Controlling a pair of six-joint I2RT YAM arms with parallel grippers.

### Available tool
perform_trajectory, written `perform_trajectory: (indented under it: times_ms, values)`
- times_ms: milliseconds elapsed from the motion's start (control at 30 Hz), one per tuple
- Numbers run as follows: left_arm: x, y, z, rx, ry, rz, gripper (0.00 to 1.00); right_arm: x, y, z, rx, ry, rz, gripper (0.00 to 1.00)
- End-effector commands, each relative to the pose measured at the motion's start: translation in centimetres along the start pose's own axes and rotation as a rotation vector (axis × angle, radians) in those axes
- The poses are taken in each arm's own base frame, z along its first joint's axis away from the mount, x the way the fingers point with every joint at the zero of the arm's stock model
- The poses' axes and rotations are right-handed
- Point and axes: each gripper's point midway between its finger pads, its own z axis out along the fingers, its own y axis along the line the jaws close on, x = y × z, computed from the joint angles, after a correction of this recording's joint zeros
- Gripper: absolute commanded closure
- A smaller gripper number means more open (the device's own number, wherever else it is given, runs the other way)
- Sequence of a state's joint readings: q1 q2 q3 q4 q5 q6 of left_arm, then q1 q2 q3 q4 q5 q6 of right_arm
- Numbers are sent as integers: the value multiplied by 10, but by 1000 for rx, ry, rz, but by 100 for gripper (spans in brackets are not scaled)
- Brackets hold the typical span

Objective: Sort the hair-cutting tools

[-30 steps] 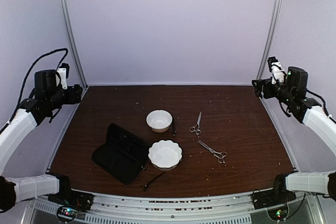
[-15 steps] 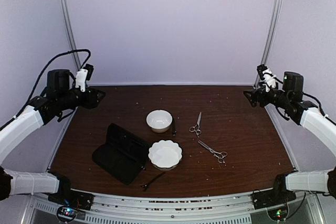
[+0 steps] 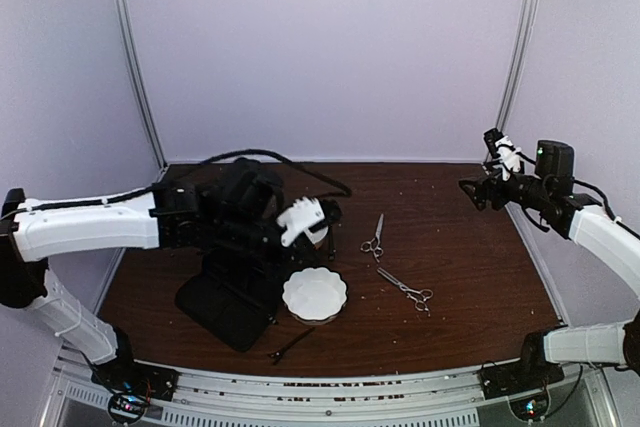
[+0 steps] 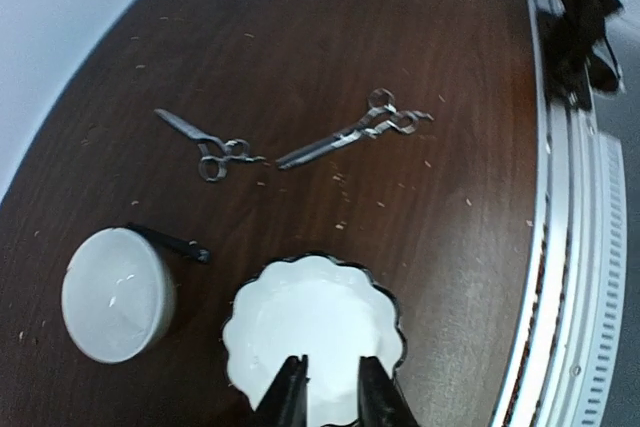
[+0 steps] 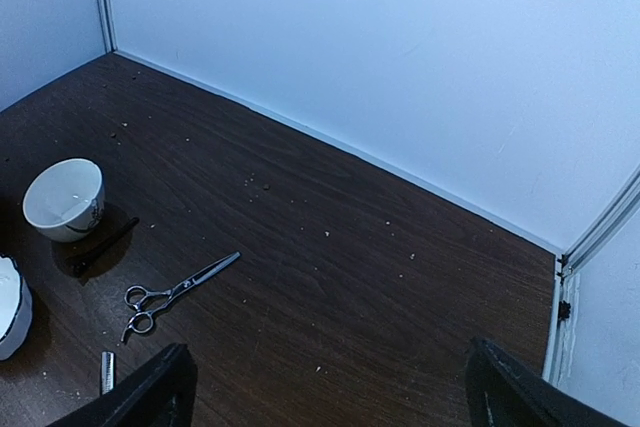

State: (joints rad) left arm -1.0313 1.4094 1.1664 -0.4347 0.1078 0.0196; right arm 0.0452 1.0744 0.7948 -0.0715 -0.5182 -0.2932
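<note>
Two silver scissors lie right of centre on the brown table, one further back point(image 3: 374, 239) point(image 4: 210, 142) point(image 5: 175, 297) and one nearer point(image 3: 406, 290) point(image 4: 355, 132). One black stick point(image 4: 168, 243) point(image 5: 100, 247) rests beside the round white bowl point(image 4: 115, 292). The other black stick point(image 3: 290, 347) lies near the front edge. My left gripper point(image 3: 305, 217) point(image 4: 330, 387) hovers above the scalloped white bowl point(image 3: 315, 294) point(image 4: 315, 332), its jaws narrowed with a gap and nothing between them. My right gripper point(image 3: 472, 192) point(image 5: 340, 407) hangs wide open and empty, high over the table's right side.
A flat black case point(image 3: 230, 292) lies front left, partly under my left arm. The round bowl point(image 3: 303, 230) is partly hidden by the left gripper. Small crumbs dot the table. Metal posts point(image 3: 135, 67) and lilac walls close in the sides and back.
My left arm has swung from the left wall out over the bowls at the table's middle, and its jaws have narrowed. The right gripper has edged a little inward.
</note>
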Motion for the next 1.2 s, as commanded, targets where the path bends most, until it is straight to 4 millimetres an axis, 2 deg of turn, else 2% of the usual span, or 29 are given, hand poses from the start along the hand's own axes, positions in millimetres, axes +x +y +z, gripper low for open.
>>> perform_trajectory:
  times_ms: [0,100,167,333,467,633,900,1000,1167]
  values:
    - [37,-52,39,102,239,166,88,2,2,0,-17,-4,-9,5]
    - [67,-74,62,162,366,200,96,2,4,1,-33,-5,-8,5]
    - [77,-86,69,184,397,230,97,3,6,2,-44,-1,-4,6]
    - [96,-88,87,175,473,239,98,3,7,3,-55,0,0,6]
    - [96,-85,96,150,477,234,94,4,7,4,-56,2,-2,6]
    - [86,-98,103,220,454,224,97,6,7,6,-61,9,1,6]
    - [102,-106,110,270,502,233,100,8,7,7,-58,15,-5,6]
    - [108,-96,115,217,534,243,100,9,7,9,-65,25,-1,7]
    - [102,-72,118,72,544,260,100,11,7,10,-69,34,-2,7]
